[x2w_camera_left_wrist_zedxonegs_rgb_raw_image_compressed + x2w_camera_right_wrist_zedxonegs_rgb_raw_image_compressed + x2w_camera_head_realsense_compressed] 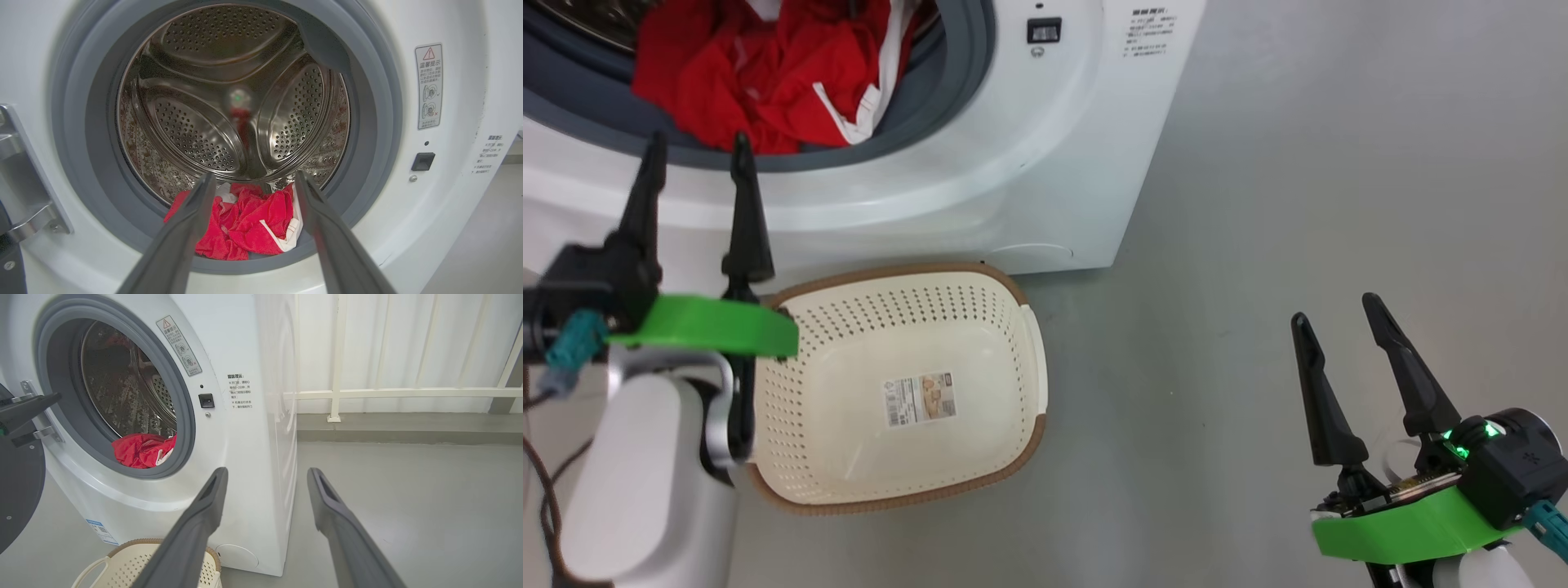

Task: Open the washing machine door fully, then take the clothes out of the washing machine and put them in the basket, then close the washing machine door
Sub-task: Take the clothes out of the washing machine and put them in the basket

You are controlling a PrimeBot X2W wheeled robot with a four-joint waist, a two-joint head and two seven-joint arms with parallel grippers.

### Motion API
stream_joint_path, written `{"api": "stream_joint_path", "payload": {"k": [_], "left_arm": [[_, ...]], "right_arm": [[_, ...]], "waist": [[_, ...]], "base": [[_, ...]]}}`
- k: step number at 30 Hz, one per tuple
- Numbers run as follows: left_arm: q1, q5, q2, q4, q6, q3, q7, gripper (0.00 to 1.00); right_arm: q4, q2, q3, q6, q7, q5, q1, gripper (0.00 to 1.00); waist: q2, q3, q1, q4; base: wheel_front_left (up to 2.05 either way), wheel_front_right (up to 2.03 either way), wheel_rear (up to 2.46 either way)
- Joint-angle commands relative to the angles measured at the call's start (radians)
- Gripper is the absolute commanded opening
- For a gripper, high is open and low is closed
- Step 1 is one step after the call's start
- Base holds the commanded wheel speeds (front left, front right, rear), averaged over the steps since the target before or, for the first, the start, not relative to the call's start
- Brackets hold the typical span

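The washing machine [1013, 163] stands with its door [16, 490] swung open to the left. Red clothes [760, 73] with white trim lie at the front of the steel drum, on the grey gasket's lower lip. My left gripper [697, 159] is open just in front of the opening and slightly higher than the clothes, holding nothing. In the left wrist view the clothes [245, 220] sit between the open fingers, apart from them. The cream basket [890, 271] sits empty on the floor before the machine. My right gripper [1335, 310] is open over bare floor, well right of the basket.
Grey floor stretches to the right of the machine [245, 457]. A white railing [388, 393] and pale wall stand behind it. The door hinge bracket [24, 183] sits left of the opening. A dark cable [543, 490] hangs by my left forearm.
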Motion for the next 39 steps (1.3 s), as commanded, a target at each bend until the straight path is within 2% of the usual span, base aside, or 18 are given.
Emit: {"api": "stream_joint_path", "payload": {"k": [1, 7, 19, 26, 39], "left_arm": [[-0.052, 0.012, 0.038, 0.002, -0.008, 0.031, -0.010, 1.00], [-0.181, 0.017, 0.056, 0.091, -0.027, 0.035, -0.011, 1.00], [-0.374, 0.045, 0.080, 0.239, -0.031, 0.056, -0.012, 1.00], [-0.484, 0.043, 0.117, 0.340, -0.038, 0.086, -0.012, 1.00], [-0.646, 0.094, 0.178, 0.593, -0.008, 0.053, 0.013, 1.00]], "right_arm": [[-0.026, -0.012, 0.025, 0.006, -0.006, -0.015, -0.024, 1.00], [-0.026, -0.012, 0.036, 0.006, -0.006, -0.013, -0.047, 1.00], [-0.026, -0.012, 0.049, 0.006, -0.006, -0.015, -0.086, 1.00], [-0.022, -0.012, 0.060, 0.006, -0.006, -0.017, -0.103, 1.00], [-0.021, -0.012, 0.075, 0.006, -0.006, -0.024, -0.123, 1.00]], "waist": [[-0.0001, 0.027, 0.0000, -0.007], [-0.0001, 0.074, 0.0000, -0.019], [-0.0001, 0.149, 0.0000, -0.047], [-0.0001, 0.190, 0.0000, -0.075], [-0.0001, 0.248, 0.0000, -0.113]], "base": [[0.00, 0.00, 0.00], [0.00, 0.00, 0.00], [0.00, 0.00, 0.00], [0.00, 0.00, 0.00], [0.00, 0.00, 0.00]]}}
